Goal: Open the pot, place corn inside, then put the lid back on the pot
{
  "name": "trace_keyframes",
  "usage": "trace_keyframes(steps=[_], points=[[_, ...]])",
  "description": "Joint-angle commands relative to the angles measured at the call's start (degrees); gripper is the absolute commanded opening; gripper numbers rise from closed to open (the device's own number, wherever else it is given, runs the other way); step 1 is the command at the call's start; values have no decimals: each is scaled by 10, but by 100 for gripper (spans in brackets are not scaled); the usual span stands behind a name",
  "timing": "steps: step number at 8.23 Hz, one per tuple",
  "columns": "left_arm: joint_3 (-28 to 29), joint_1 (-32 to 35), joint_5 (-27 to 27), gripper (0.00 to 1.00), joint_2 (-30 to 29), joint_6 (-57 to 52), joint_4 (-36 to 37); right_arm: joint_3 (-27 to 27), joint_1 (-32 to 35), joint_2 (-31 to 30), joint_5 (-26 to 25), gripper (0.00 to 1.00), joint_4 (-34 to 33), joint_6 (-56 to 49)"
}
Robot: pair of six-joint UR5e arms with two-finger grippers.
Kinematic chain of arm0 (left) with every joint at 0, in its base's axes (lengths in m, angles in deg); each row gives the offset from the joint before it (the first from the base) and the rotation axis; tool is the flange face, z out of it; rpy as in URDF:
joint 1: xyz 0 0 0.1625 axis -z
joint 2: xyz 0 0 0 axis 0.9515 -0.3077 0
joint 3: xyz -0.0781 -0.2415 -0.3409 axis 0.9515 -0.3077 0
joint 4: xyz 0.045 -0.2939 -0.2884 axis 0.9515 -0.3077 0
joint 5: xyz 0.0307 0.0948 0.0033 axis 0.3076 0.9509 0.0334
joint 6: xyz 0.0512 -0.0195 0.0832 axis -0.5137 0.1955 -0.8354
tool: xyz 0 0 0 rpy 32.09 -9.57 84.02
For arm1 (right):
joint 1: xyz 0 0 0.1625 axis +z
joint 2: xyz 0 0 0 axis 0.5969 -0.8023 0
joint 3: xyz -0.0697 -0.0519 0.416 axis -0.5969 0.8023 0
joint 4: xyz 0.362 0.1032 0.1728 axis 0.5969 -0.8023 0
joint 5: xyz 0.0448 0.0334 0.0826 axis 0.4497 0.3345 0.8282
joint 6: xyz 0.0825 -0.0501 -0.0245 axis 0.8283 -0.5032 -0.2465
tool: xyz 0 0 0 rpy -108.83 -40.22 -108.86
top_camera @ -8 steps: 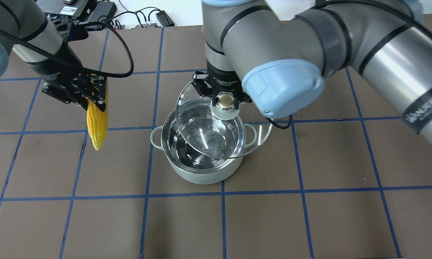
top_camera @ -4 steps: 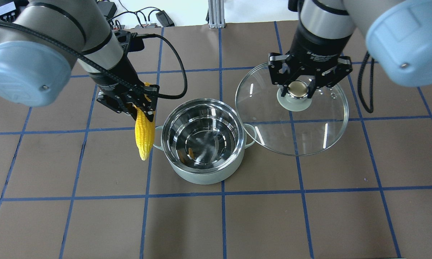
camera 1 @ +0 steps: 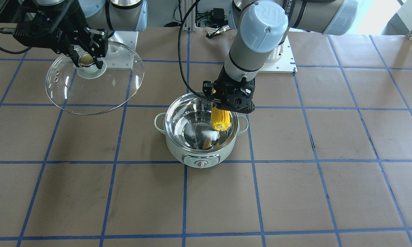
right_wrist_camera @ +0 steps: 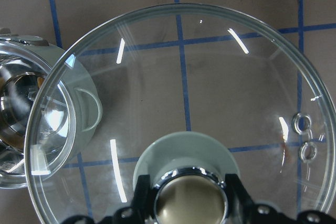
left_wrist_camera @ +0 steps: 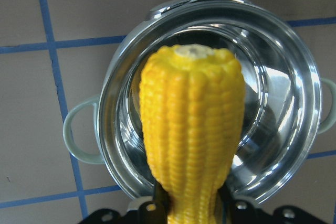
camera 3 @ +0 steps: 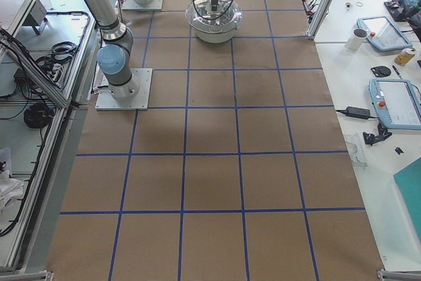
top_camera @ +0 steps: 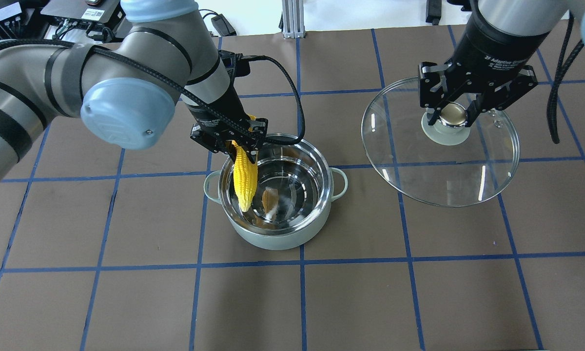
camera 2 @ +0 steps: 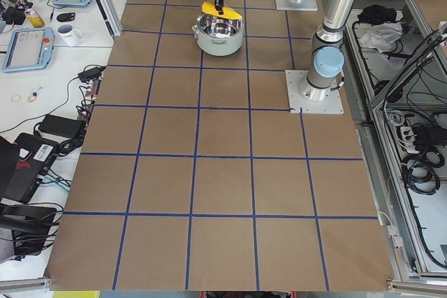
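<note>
Above the pot (top_camera: pixel 273 241), left gripper (top_camera: pixel 236 146) clamps corn (top_camera: pixel 244 183) — right gripper (top_camera: pixel 452 117) clamps lid (top_camera: pixel 443 180), seemingly aloft.

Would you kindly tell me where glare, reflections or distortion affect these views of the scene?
Overhead exterior: the steel bowl of the pot mirrors the corn as an orange smear, and white streaks glint on the lid. Right wrist view: similar streaks cross the glass, and the pot looks warped through its rim. Both side views: everything is too small for detail.
</note>
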Motion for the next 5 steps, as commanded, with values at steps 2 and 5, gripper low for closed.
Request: trace_keyframes(steps=[2,5], points=[[-2,6,-9,0,-38,1,29,-1,-9,-1,1,31,10,-9],[-7,34,-7,0,-70,0,31,-1,-9,-2,0,31,11,-10]])
